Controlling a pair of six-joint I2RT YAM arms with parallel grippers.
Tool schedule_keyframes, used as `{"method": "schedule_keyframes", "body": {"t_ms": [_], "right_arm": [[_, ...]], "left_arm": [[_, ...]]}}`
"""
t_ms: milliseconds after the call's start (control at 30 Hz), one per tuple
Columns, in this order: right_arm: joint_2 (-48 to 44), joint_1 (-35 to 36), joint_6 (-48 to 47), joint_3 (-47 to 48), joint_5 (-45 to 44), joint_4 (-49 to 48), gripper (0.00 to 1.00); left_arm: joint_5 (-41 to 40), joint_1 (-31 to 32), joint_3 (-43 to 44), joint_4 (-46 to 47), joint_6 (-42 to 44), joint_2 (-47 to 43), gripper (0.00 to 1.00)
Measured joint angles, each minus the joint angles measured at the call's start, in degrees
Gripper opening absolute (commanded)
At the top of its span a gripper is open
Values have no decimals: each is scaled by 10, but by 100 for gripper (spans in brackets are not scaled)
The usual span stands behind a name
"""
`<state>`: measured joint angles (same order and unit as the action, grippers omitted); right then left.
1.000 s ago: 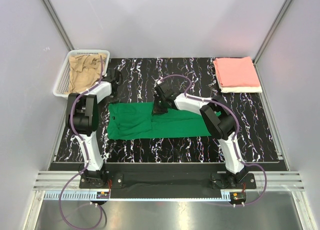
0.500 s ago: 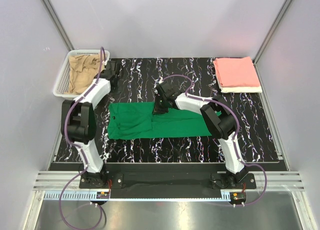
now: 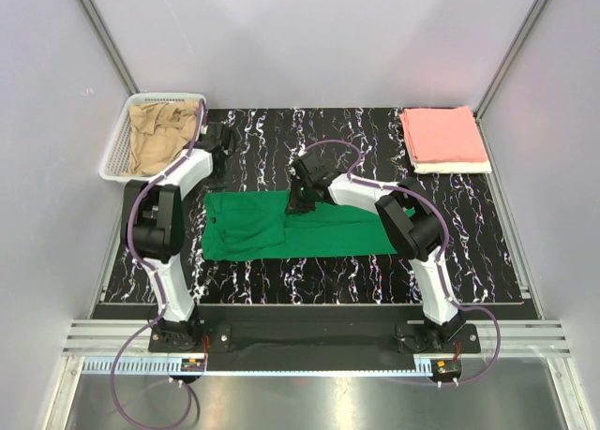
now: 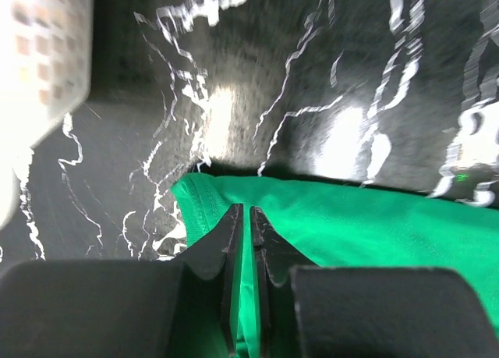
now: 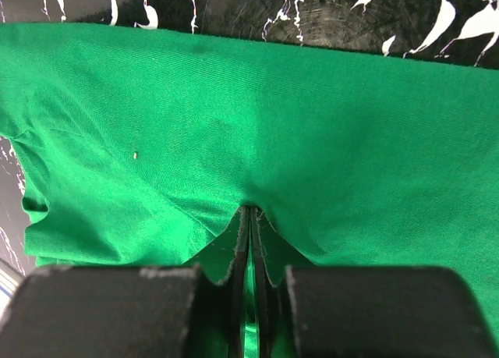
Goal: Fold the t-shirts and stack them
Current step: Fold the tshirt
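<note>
The bright green t-shirt point(image 3: 300, 229) lies as a long folded band across the black marbled mat. My right gripper point(image 3: 300, 200) is shut on the cloth near its middle. The cloth puckers at the fingertips in the right wrist view point(image 5: 249, 210). My left gripper point(image 3: 217, 144) hovers beyond the shirt's far left corner, its jaws shut and empty point(image 4: 242, 210), with the green shirt point(image 4: 366, 233) flat beneath. The salmon pink t-shirt point(image 3: 443, 133) lies folded on the white one point(image 3: 455, 168) at the back right. The tan-beige t-shirt point(image 3: 155, 135) lies crumpled in the basket.
The white mesh basket point(image 3: 114, 154) stands at the back left, close to my left gripper, and shows blurred in the left wrist view point(image 4: 43, 38). Grey walls close in the mat point(image 3: 281, 135) on three sides.
My left gripper swung toward the back beside the basket, then came a little back and to the right. The right gripper and the green shirt have not moved.
</note>
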<state>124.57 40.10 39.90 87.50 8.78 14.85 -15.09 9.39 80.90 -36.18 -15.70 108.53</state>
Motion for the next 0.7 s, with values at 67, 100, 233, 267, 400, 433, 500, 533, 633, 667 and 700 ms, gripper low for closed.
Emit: {"method": "schedule_keyframes", "body": {"t_ms": [67, 100, 233, 267, 400, 433, 500, 533, 633, 667, 700], "right_arm": [[0, 0, 0, 0, 0, 0, 9], [0, 0, 1, 0, 0, 0, 9], [0, -3, 7, -3, 3, -1, 9], [0, -4, 8, -4, 4, -3, 9], [-2, -9, 12, -12, 13, -10, 9], [-3, -9, 12, -15, 14, -13, 9], [-5, -10, 12, -19, 16, -18, 9], [-6, -10, 12, -21, 16, -19, 9], [-8, -11, 11, -23, 17, -19, 8], [-8, -11, 10, -23, 18, -19, 8], [-9, -12, 9, -23, 20, -19, 9]], "left_arm": [[-3, 0, 0, -7, 7, 17, 8], [-6, 0, 0, -10, 11, 27, 8], [-33, 0, 1, -24, 23, 62, 7], [-40, 0, 1, -26, 24, 68, 7], [-62, 0, 20, -39, 30, 80, 8], [-64, 0, 27, -41, 31, 86, 8], [-66, 0, 36, -43, 32, 91, 11], [-66, 0, 38, -44, 32, 92, 12], [-65, 0, 49, -51, 32, 92, 15], [-63, 1, 56, -54, 33, 93, 16], [-61, 2, 65, -57, 33, 93, 17]]}}
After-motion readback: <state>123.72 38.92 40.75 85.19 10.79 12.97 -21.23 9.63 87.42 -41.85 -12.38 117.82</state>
